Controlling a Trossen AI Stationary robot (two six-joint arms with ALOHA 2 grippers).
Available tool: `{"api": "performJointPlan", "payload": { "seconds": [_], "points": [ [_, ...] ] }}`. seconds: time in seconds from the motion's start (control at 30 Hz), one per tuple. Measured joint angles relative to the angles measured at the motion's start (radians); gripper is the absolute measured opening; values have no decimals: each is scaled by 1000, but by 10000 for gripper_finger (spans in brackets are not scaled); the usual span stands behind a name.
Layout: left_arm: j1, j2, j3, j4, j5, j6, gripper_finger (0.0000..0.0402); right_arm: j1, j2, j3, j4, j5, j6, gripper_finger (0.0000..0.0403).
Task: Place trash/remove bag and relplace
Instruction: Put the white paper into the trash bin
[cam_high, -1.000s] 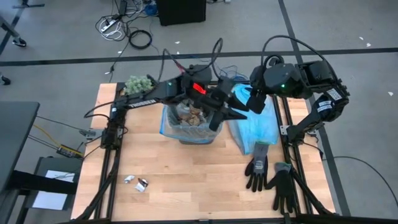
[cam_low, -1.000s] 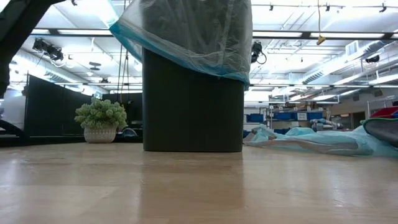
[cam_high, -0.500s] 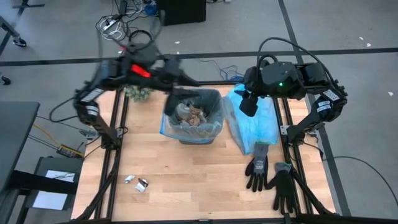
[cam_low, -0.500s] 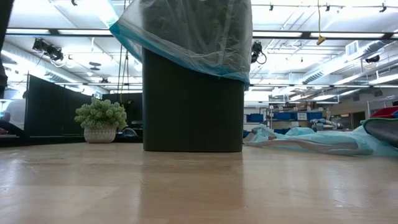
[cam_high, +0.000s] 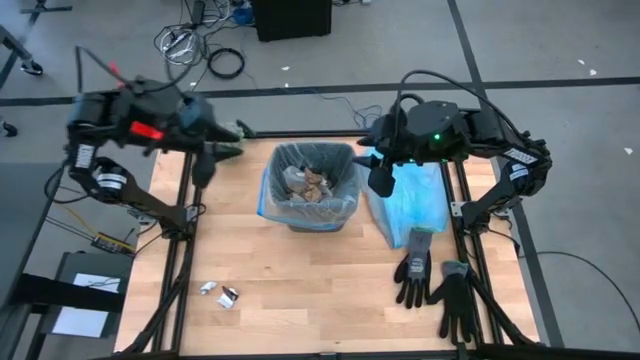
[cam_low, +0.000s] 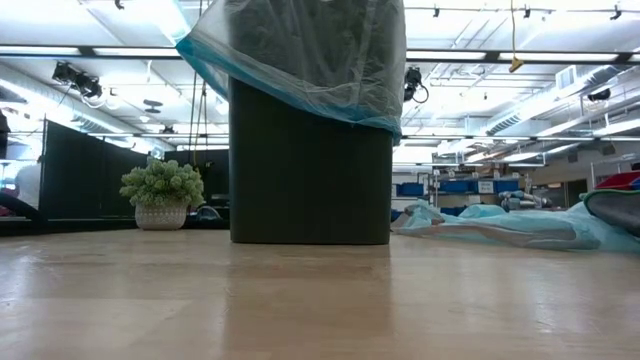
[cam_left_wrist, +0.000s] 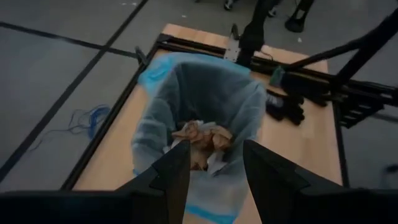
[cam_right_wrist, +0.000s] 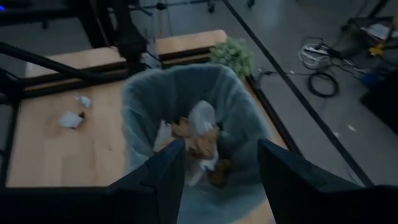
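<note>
Right tool (cam_high: 380, 182) released, nothing between fingers, hangs just beside bin (cam_high: 308, 187), above light-blue bag (cam_high: 412, 205).
Left tool (cam_high: 203, 168) parted, empty, pulled off to other side of bin, well apart from it.

Done, by my judgement: most trash (cam_high: 307, 181) sits inside bag (cam_left_wrist: 205, 93) lining bin, between both tools.

Left: two small litter pieces (cam_high: 219, 293) lie on surface (cam_high: 320, 290), far from both tools. Liner rim folds over bin edge, not lifted out yet. Replacement not started.
</note>
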Motion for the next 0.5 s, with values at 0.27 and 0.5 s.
{"api": "performJointPlan", "payload": {
  "seconds": [0.27, 0.5],
  "points": [
    [-32, -100, -112, -38, -62, -51, 158, 0, -1, -32, 155, -210, -3, 185],
    [-32, -245, -425, -31, -39, -155, 158, 0, -1, -60, 227, -285, 2, 185]
  ]
}}
